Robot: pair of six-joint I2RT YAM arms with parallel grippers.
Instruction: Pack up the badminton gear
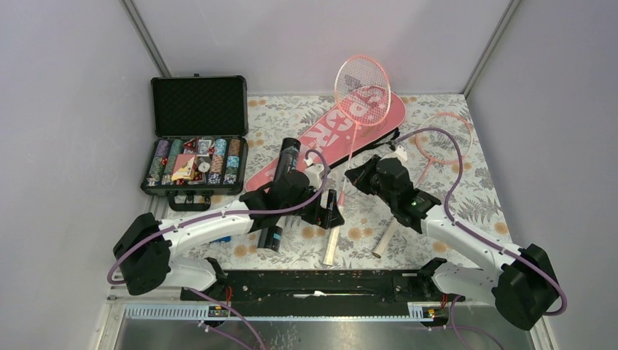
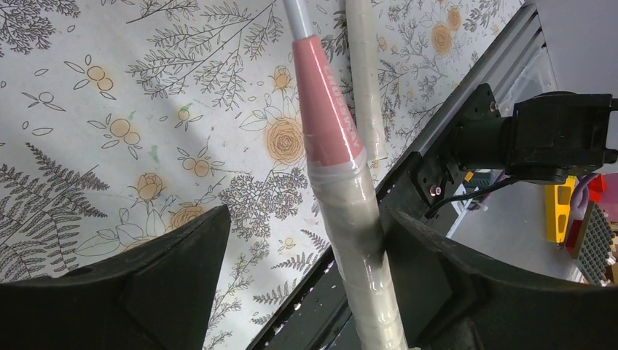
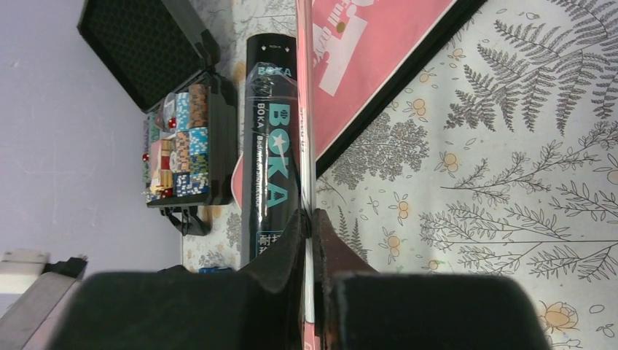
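Note:
One pink-framed racket (image 1: 362, 87) has its head raised over the pink "SPORT" bag (image 1: 321, 138). My right gripper (image 1: 355, 175) (image 3: 312, 215) is shut on its thin shaft (image 3: 304, 146). My left gripper (image 1: 328, 208) (image 2: 307, 215) stands open around the same racket's white handle (image 2: 357, 219). The handle rests against the right-hand finger, and the left-hand finger is well apart from it. A second racket (image 1: 444, 138) lies flat at the right, with its handle (image 1: 384, 237) (image 2: 364, 73) beside the first. The black tube (image 1: 288, 157) (image 3: 271, 146) lies across the left end of the bag, partly under my left arm.
An open black case of poker chips (image 1: 197, 164) (image 3: 182, 138) stands at the back left. A small blue block (image 1: 222, 238) lies by the left arm. The black rail (image 1: 321, 281) runs along the table's near edge. Grey walls close in three sides.

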